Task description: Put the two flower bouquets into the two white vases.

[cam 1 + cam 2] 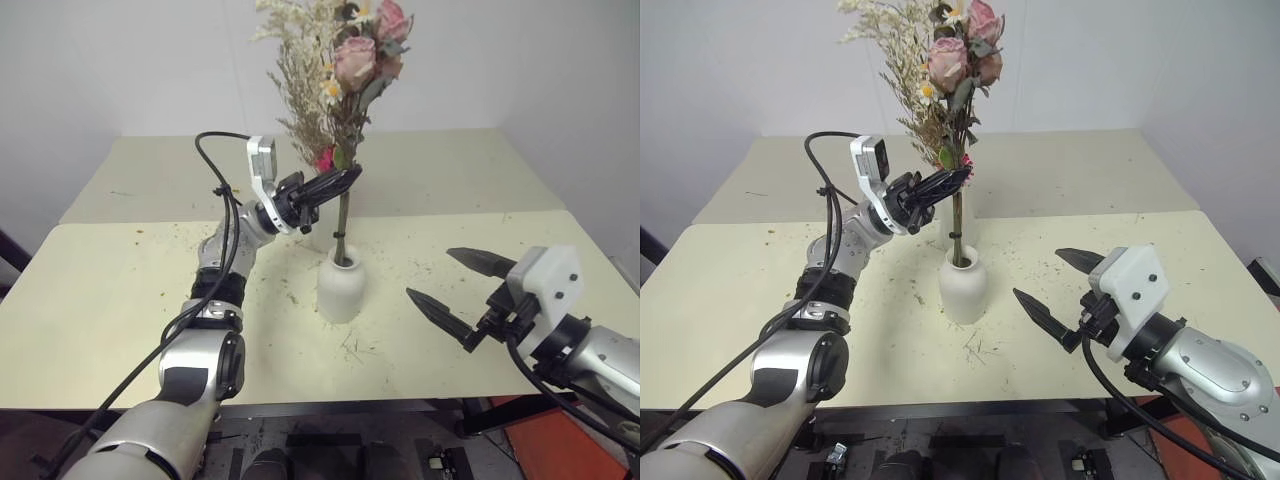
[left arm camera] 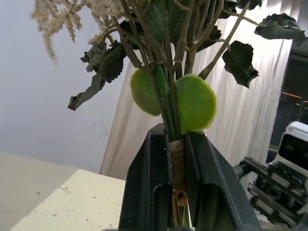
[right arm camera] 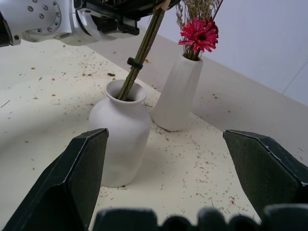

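The shorter bouquet of pink roses (image 1: 358, 58) and green leaves stands upright, its stems (image 3: 139, 57) reaching down into the mouth of the squat white vase (image 1: 340, 288). My left gripper (image 1: 347, 180) is shut on those stems (image 2: 178, 161) just above the vase, at their tan binding. Right behind stands the tall slim vase (image 3: 178, 94), which holds the tan dried-grass bunch (image 1: 300, 105) with its red-pink daisy (image 3: 198, 33). My right gripper (image 1: 430, 272) hangs open to the right of the squat vase, apart from it, with nothing between its fingers.
Dried flower crumbs litter the cream table (image 1: 120, 300) around the vases. A second tabletop (image 1: 450, 170) joins it behind, up to the white wall. An orange object (image 1: 540, 440) lies below the table's front right edge.
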`<state>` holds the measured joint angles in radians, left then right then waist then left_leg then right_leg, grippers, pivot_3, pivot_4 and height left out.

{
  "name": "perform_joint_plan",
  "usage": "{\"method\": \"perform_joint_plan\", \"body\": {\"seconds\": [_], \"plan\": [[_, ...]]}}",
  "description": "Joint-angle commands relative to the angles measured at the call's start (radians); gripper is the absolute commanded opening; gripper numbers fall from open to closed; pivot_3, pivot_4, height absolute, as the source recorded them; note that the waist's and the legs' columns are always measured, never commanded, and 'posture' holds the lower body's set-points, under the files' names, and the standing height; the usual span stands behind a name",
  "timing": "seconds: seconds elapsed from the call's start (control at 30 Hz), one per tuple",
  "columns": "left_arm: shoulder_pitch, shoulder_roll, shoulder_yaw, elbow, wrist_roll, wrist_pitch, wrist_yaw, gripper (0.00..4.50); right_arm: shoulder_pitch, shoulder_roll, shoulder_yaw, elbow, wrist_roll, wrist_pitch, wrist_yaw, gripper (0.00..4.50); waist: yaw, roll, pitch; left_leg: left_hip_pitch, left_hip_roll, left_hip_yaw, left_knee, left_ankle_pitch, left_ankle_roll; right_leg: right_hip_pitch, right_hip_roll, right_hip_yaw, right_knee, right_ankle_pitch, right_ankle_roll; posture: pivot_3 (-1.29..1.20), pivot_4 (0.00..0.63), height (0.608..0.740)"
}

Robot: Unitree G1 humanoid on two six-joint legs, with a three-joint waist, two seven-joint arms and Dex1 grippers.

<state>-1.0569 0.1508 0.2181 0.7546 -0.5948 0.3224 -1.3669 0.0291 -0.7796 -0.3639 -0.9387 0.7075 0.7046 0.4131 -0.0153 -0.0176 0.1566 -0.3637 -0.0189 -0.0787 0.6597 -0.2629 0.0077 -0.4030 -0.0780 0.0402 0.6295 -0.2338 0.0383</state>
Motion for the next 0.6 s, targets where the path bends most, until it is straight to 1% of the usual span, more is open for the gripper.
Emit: {"method": "perform_joint_plan", "body": {"seconds": [0.03,0.2,0.43,0.6], "plan": [[-0.011,0.003,0.006,-0.059,-0.025,-0.007,-0.023,0.12,-0.003,0.005,-0.006,-0.013,-0.014,-0.035,0.006,4.50,0.000,0.000,0.000,0.000,0.000,0.000,0.000,0.000,0.000,0.000,0.000,0.000,0.000,0.000,0.000,0.00,0.150,0.740],[0.021,0.002,-0.034,-0.078,0.013,-0.052,-0.063,0.12,-0.003,0.010,-0.002,-0.010,-0.027,-0.041,0.010,4.50,0.000,0.000,0.000,0.000,0.000,0.000,0.000,0.000,0.000,0.000,0.000,0.000,0.000,0.000,0.000,0.00,0.150,0.740],[0.055,-0.015,-0.039,-0.083,0.005,-0.092,-0.075,0.12,0.005,0.017,-0.007,-0.011,-0.040,-0.045,0.013,4.50,0.001,0.000,0.000,0.000,0.000,0.000,0.000,0.000,0.000,0.000,0.000,0.000,0.000,0.000,0.000,0.00,0.150,0.740],[0.068,0.006,-0.067,-0.081,0.018,-0.080,-0.134,0.12,0.015,0.015,-0.019,-0.015,-0.034,-0.040,0.021,4.50,-0.001,0.000,0.000,0.000,0.000,0.000,0.000,0.000,0.000,0.000,0.000,0.000,0.000,0.000,0.000,0.00,0.150,0.740]]}}
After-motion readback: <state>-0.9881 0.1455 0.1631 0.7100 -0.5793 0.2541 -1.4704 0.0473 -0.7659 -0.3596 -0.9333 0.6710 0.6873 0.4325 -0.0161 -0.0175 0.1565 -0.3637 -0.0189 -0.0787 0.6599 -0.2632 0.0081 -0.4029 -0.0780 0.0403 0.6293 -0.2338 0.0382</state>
